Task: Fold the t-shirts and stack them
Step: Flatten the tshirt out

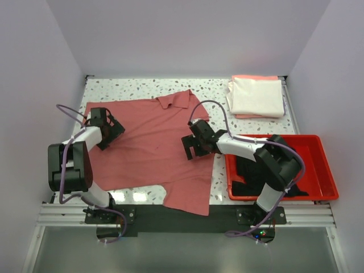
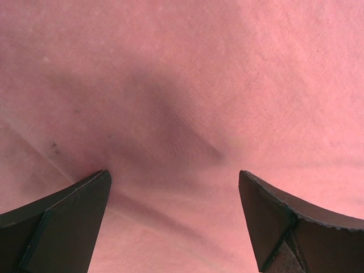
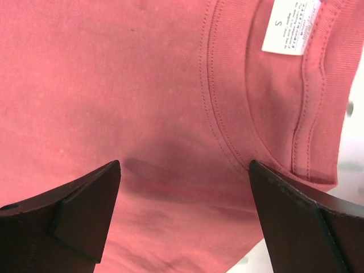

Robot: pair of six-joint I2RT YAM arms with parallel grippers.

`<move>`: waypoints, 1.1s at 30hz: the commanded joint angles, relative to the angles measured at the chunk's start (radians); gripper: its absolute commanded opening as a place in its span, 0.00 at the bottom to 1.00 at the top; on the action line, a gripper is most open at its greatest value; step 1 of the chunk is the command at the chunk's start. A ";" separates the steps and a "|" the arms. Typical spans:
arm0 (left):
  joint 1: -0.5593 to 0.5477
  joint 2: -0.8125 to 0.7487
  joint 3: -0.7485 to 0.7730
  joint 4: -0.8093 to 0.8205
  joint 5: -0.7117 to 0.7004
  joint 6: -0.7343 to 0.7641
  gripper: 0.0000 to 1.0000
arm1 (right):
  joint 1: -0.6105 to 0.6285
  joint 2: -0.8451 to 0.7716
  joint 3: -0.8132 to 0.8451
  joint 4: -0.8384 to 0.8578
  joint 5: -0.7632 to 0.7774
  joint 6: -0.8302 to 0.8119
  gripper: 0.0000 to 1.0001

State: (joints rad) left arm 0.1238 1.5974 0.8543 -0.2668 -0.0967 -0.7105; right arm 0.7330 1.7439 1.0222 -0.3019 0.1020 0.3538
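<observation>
Nearest us, a sleeve (image 1: 187,196) of the rose-red t-shirt (image 1: 148,148) lapped over the table's near edge. To the right, the black t-shirt (image 1: 247,170) lay bunched in the red tray (image 1: 321,170). The rose-red one lay spread across the middle of the table (image 1: 131,88), neck toward the right side.

The left gripper (image 2: 173,176) sat low over the shirt's left side with its fingers spread wide, holding nothing, flat cloth beneath them. The right gripper (image 3: 185,165) was spread too, low over the right side. Its camera showed the collar (image 3: 227,119) and the size tag (image 3: 287,25) just ahead.

We judged the cloth light, limp and quick to wrinkle. It would sag and drag rather than keep a shape. So we would pinch it at a hem or shoulder seam, one hold on each side, to carry a fold over evenly.

Farthest off, in the right corner, the cream-white t-shirt (image 1: 256,96) rested folded on the peach-pink t-shirt (image 1: 256,77).
</observation>
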 commanded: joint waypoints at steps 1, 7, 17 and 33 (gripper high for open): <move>0.002 -0.036 -0.043 -0.055 0.006 0.017 1.00 | 0.009 -0.053 -0.117 -0.025 -0.025 0.086 0.99; 0.002 -0.088 -0.048 -0.060 0.006 0.014 1.00 | 0.025 -0.162 -0.113 -0.094 -0.010 0.070 0.99; 0.004 -0.120 0.046 -0.071 0.048 0.006 1.00 | -0.006 -0.060 0.337 -0.184 0.102 0.013 0.99; 0.002 0.035 0.109 -0.046 0.038 0.026 1.00 | -0.158 0.578 1.001 -0.060 -0.150 -0.499 0.87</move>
State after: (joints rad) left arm 0.1238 1.6222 0.9291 -0.3309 -0.0566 -0.7109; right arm 0.5526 2.2734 1.9129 -0.3759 0.0101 0.0875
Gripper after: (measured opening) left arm 0.997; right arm 0.873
